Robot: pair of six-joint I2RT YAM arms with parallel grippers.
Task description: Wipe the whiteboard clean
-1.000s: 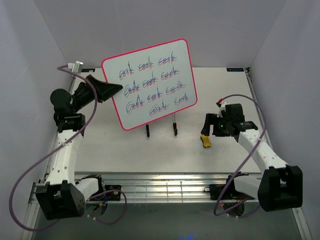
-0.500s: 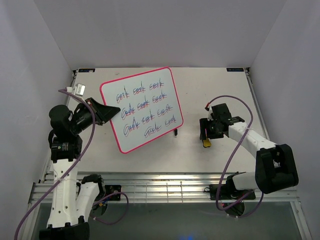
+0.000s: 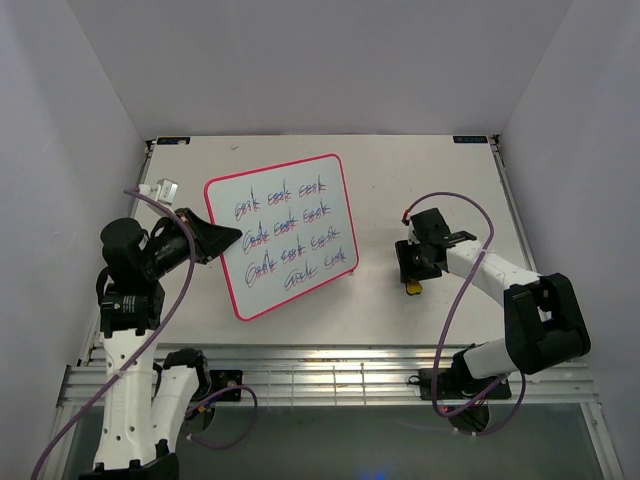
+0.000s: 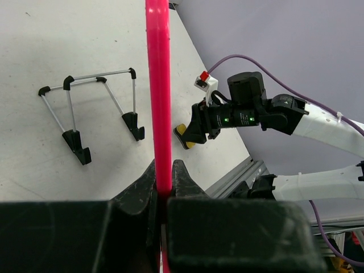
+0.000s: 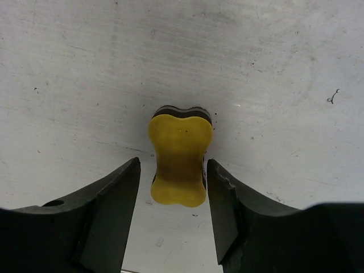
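– Closing in: the right claw (image 5: 172, 170) has reached the yellow eraser (image 5: 179, 162) and drawn its jaws narrower. They now stand on either side of it, with a sliver of table (image 3: 420, 180) still showing on one side, so they are apart and not yet pinching.

– And the other one?

– The left claw (image 4: 164, 182) is clamped on the pink frame of the whiteboard (image 3: 290, 235). It has brought the board lower and nearer, and holds it tilted left of the middle. The black wire stand (image 4: 96, 108) sits bare on the table.

– Anything wiped?

– No, all four rows of blue-red scribble are intact. I judge this step to be the eraser pick-up. What's left is to finish the squeeze, lift, and carry the eraser across to the board's face.
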